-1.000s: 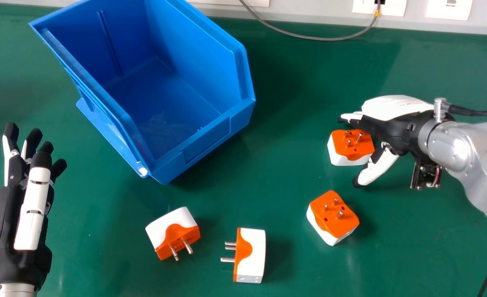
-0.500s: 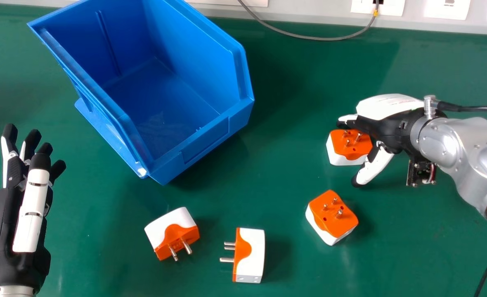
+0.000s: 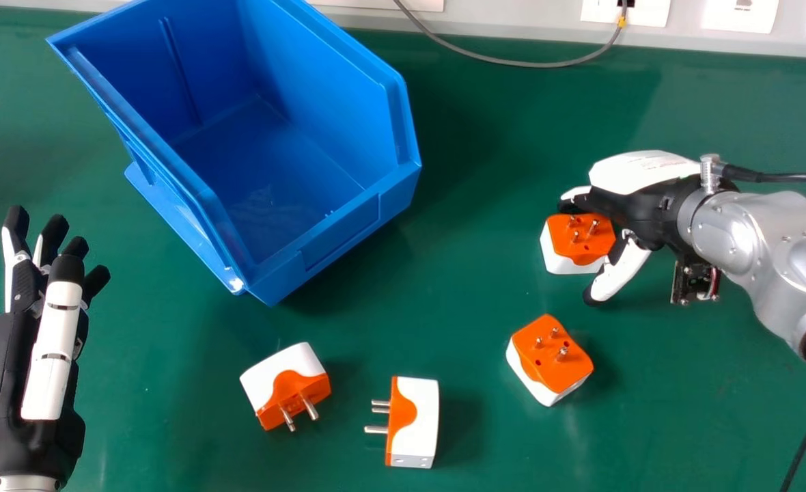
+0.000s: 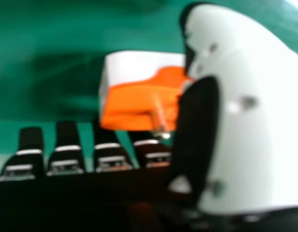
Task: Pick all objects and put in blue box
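Faintly, illegible print [image 3: 652, 164] marks the right robot hand [image 3: 615, 206], set wide around an orange-and-white adapter [image 3: 579, 240].

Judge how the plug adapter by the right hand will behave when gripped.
The plug adapter looks rigid, so it probably won't squash. Its smooth, glossy shell may slip. Sitting flat with prongs up, it will likely slide rather than roll.

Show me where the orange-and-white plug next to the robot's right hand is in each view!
Head view: the plug is right of the middle, by the right robot hand.
Right hand view: that plug is beside the big white thumb, near the black fingertips.
Landmark in both: the white thumb.
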`<move>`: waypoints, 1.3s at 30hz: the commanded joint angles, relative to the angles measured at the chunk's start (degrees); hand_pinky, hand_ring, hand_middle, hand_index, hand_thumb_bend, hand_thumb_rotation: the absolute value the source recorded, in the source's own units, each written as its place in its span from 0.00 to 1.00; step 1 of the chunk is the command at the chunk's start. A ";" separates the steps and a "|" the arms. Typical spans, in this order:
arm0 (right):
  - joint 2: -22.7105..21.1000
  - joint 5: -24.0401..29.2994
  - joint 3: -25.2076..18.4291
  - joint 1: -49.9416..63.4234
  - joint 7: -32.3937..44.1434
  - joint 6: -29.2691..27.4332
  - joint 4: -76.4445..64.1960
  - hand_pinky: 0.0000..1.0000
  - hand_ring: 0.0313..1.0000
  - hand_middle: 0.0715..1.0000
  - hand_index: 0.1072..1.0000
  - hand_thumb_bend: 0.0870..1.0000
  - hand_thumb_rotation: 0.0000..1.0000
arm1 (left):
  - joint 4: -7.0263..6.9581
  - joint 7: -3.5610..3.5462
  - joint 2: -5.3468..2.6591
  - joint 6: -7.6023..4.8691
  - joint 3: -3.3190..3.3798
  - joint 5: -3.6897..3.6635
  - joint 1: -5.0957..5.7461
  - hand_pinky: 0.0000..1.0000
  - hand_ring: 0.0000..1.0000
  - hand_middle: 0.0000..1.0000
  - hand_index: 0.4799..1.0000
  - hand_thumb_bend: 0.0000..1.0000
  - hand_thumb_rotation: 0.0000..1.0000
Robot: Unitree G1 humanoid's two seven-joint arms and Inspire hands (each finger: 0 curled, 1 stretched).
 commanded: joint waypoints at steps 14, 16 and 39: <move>-0.29 -3.86 2.94 -3.57 -4.17 -0.23 2.79 0.61 0.66 0.70 0.70 0.41 0.27 | -3.59 0.44 0.03 1.37 0.19 0.04 1.16 0.92 0.98 1.00 0.92 0.50 0.80; -0.19 -3.75 2.81 -3.62 -4.31 -0.17 3.00 0.55 0.62 0.66 0.65 0.42 0.25 | -3.72 0.25 0.13 1.44 0.28 -0.14 1.27 0.92 0.98 1.00 0.92 0.50 0.80; -1.25 -5.37 3.03 -2.02 -13.12 -2.86 4.46 0.12 0.15 0.19 0.42 0.45 0.13 | -5.93 0.52 -0.02 2.52 0.55 -0.26 2.37 0.92 0.98 1.00 0.92 0.51 0.79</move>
